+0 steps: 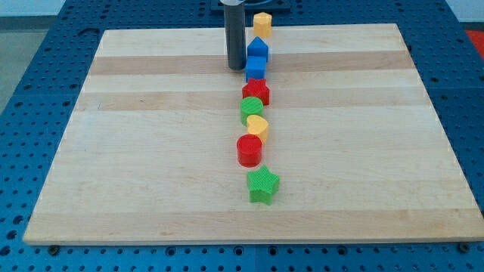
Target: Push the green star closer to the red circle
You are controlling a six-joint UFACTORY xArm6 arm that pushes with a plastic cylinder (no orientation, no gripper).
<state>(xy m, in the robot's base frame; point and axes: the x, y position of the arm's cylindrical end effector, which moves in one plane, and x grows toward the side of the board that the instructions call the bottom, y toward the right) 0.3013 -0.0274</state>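
Note:
The green star [263, 185] lies low in the middle of the wooden board, just below the red circle [249, 150], with a small gap between them. My tip [236, 68] rests on the board near the view's top, just left of the blue blocks and far above the green star and red circle.
A column of blocks runs up from the red circle: a yellow heart [259, 126], a green circle [251, 108], a red star [256, 91], a blue block [255, 70], a blue pentagon-like block [258, 50] and a yellow block [262, 23]. The board's edge [249, 242] borders a blue table.

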